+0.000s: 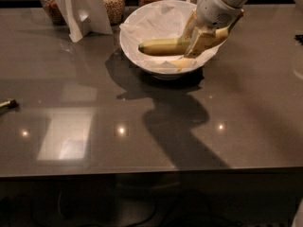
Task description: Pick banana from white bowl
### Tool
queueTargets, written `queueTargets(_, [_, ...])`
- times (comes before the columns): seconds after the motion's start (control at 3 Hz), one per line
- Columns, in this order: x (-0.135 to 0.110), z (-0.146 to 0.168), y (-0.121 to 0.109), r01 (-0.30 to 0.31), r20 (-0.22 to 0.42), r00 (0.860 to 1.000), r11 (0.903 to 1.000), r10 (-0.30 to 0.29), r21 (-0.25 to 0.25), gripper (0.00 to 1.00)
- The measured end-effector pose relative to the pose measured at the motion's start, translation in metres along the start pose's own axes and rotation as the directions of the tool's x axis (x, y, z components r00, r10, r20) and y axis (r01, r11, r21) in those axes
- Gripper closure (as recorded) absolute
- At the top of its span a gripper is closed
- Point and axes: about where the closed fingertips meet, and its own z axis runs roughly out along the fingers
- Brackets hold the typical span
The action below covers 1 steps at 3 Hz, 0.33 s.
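The yellow banana (163,46) hangs level above the inside of the white bowl (142,27), its left end pointing left and its right end sticking out past the gripper. My gripper (191,40) comes down from the upper right over the bowl's right half and is shut on the banana near its right part. The white bowl stands at the back middle of the dark table (142,126). A yellowish reflection of the banana shows on the bowl's bottom.
Glass jars of grain (112,3) stand along the back edge, left of the bowl. A white folded card stand (80,8) is in front of them. A small object (8,104) lies at the left table edge.
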Motion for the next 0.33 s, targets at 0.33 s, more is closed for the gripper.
queueTargets(0.33, [-0.0138, -0.0312, 0.0213, 0.046, 0.031, 0.998, 0.9989, -0.047, 0.008, 1.0])
